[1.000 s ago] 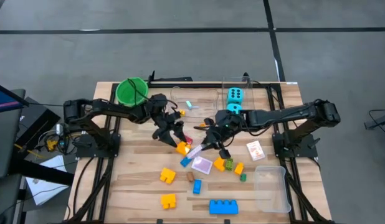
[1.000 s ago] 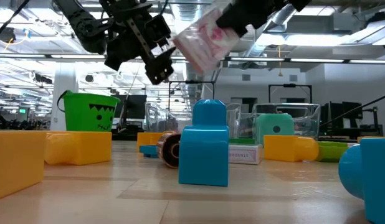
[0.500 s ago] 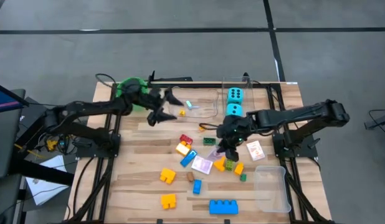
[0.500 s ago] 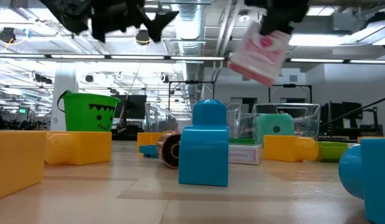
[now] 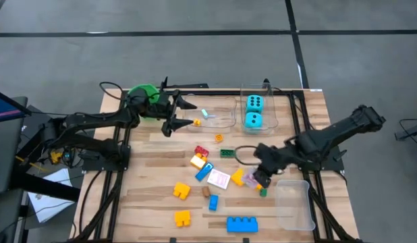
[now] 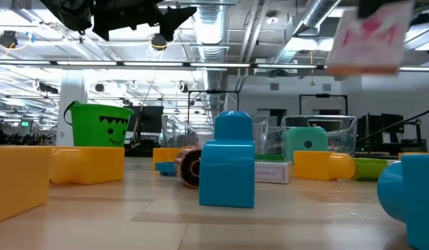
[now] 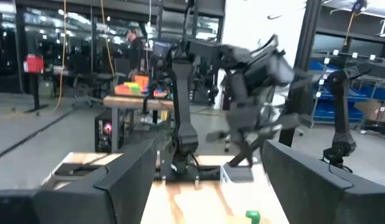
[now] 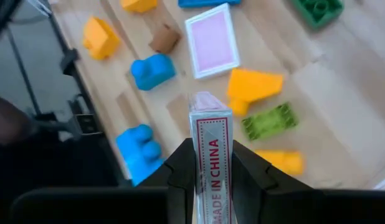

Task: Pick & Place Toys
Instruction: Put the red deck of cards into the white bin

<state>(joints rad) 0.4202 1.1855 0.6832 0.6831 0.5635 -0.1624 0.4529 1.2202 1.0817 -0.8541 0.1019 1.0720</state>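
right tool (image 8: pixel 212 165) clenched on card pack (image 8: pixel 211 134), lifted above blocks just beside clear tub (image 5: pixel 293 202) at bench (image 5: pixel 148 202) right edge | left tool (image 5: pixel 183 115) fingers spread, grasping nothing, raised beside green bucket (image 5: pixel 142 94) at far edge | loose card (image 5: pixel 218 179) flat mid-bench, well apart from tub | dice (image 5: pixel 254 112) in far tub
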